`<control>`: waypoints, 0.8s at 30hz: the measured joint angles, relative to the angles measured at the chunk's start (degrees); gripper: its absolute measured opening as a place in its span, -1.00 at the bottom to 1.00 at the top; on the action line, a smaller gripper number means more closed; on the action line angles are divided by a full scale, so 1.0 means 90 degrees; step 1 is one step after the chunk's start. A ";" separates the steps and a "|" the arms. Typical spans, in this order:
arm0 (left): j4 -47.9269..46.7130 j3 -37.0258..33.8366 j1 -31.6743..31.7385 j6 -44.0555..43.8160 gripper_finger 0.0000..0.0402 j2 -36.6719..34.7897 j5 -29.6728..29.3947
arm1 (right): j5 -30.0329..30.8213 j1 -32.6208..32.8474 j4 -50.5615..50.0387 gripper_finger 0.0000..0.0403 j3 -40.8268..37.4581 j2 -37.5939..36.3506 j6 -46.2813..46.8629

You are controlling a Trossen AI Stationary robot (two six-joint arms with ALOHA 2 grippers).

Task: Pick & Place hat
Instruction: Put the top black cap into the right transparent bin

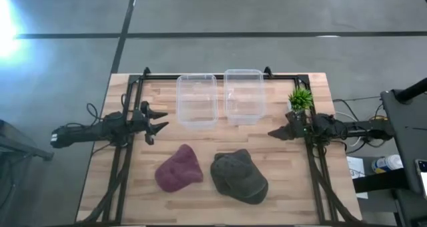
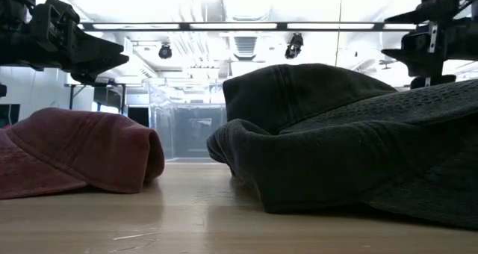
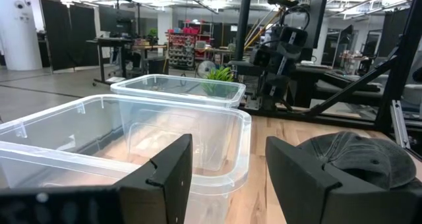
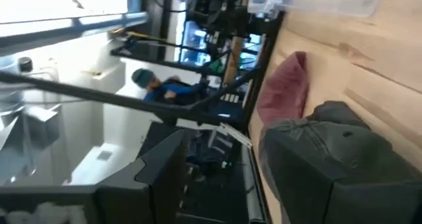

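A dark grey-green cap (image 1: 240, 176) lies crown up on the wooden table near its front edge; it fills the right of the low view (image 2: 351, 134) and shows in the left wrist view (image 3: 359, 155). A maroon cap (image 1: 179, 169) lies just left of it (image 2: 75, 153) (image 4: 283, 89). My left gripper (image 1: 160, 120) hovers open above the table's left side, near the left clear bin. My right gripper (image 1: 275, 133) hovers at the right side, rolled onto its side, its fingers apart in its wrist view (image 4: 217, 178).
Two clear plastic bins (image 1: 197, 100) (image 1: 243, 95) stand side by side at the table's far middle. A small green potted plant (image 1: 301, 99) stands at the far right. A black frame (image 1: 220, 75) runs along the table's edges. A person in blue (image 4: 161, 85) is beyond the table.
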 joint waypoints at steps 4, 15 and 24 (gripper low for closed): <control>0.0000 0.0000 0.0000 0.0000 -0.07 0.0002 -0.0002 | 0.0489 0.0336 -0.0706 0.01 0.1037 0.1158 0.0298; 0.0000 0.0000 0.0002 0.0000 -0.07 0.0002 -0.0002 | 0.2246 0.2244 -0.5927 0.01 0.5237 0.5449 -0.1498; 0.0000 0.0000 0.0000 0.0000 -0.07 0.0001 -0.0001 | 0.2933 0.3986 -0.8992 0.01 0.7893 0.8322 -0.2730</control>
